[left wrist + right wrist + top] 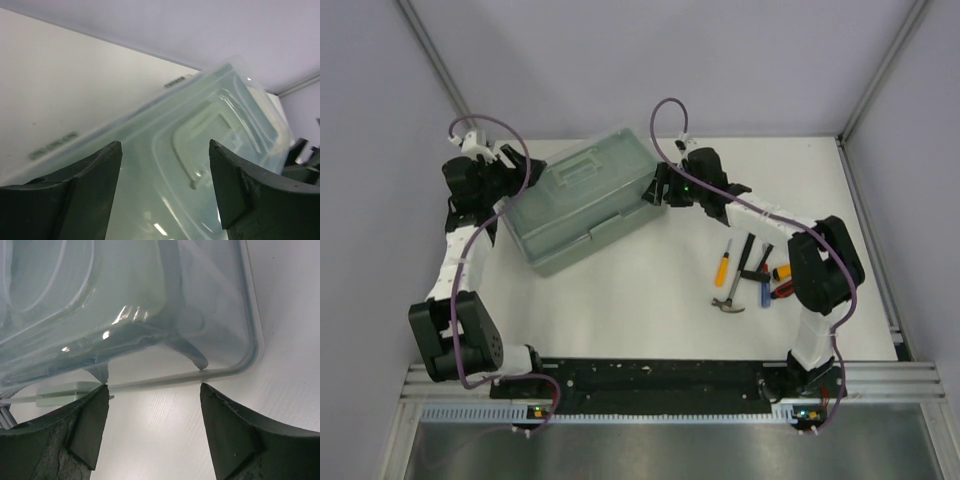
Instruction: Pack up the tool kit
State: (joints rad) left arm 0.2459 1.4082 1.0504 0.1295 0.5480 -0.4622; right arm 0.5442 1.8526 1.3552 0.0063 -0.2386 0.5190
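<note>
Spread wide open at the left end effector (pixel 165 146), pale green toolbox (pixel 585 195) right in front of its fingers (pixel 90 190), lid (pixel 150 165) and recessed handle (pixel 205 122) filling the gap between them. Wide open as well at the right end effector (pixel 154 387), facing the toolbox's opposite end, a translucent corner (pixel 245 355) just ahead of the fingertips (pixel 95 407), contact impossible to tell. Well behind the right end effector, lying loose on the white tabletop (pixel 640 310) in 1 tight cluster: hammer (pixel 728 303), orange-handled screwdriver (pixel 722 268), blue-handled tool (pixel 765 290) and red-handled pliers (pixel 784 291).
</note>
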